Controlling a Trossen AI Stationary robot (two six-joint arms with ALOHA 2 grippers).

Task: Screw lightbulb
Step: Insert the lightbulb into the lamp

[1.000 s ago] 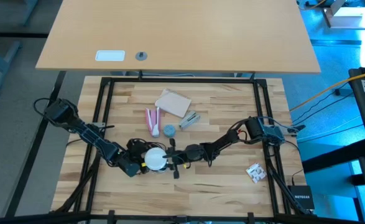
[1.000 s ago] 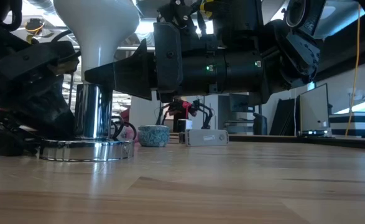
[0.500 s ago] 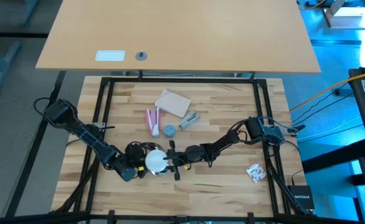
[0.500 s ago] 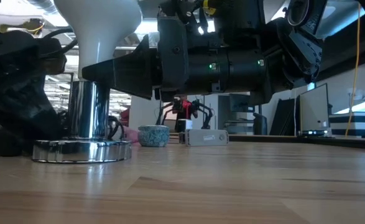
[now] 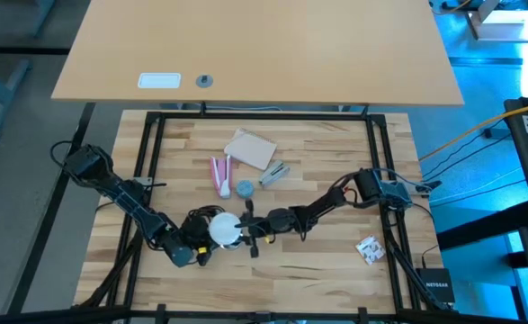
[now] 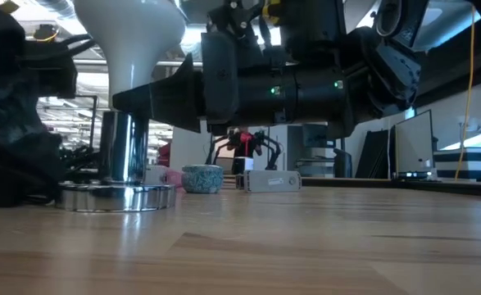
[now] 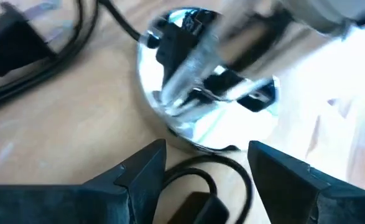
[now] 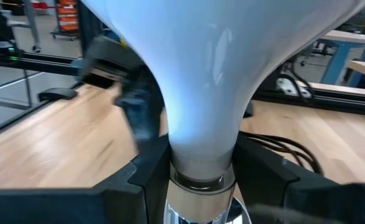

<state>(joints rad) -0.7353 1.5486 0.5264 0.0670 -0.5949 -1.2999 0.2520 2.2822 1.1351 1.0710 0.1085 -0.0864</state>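
Two arms low; right pincer [image 8: 194,177] clamps lightbulb [image 8: 201,74].

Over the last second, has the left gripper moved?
Yes. In the high view the left gripper has backed away from the lightbulb, towards the table's near-left edge.
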